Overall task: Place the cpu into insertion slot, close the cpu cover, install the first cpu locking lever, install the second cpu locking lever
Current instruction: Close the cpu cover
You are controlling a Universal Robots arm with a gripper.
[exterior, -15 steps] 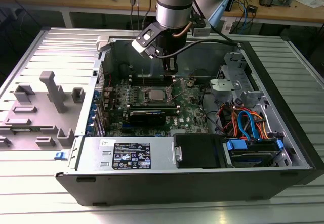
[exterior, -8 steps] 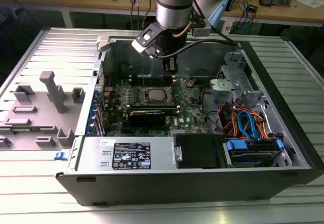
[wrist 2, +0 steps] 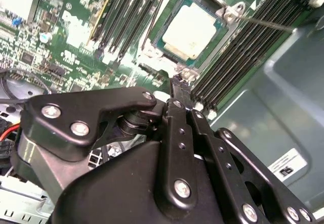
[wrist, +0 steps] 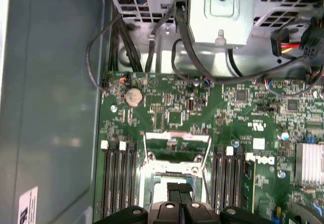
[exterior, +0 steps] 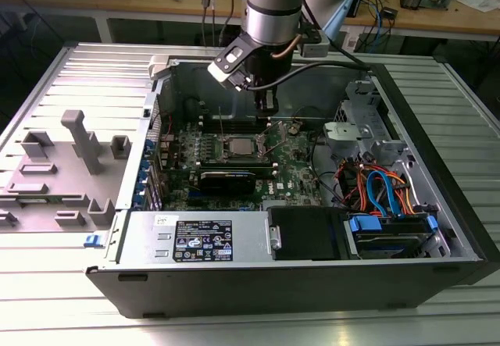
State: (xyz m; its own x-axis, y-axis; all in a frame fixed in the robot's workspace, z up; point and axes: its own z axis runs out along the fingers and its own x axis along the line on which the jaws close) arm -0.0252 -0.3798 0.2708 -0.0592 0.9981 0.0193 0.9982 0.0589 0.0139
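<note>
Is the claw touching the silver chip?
Apart. In the second wrist view, the rim of the insertion slot shows between the claw and the cpu.

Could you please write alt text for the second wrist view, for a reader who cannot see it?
The black tool hangs over a green motherboard, its tip near the edge of the slot where the silver cpu lies. Black RAM slots flank the slot on both sides.

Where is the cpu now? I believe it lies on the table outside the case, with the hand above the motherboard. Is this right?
No. The cpu sits in the insertion slot on the motherboard, not on the table, as the second wrist view shows. The hand is above the motherboard.
</note>
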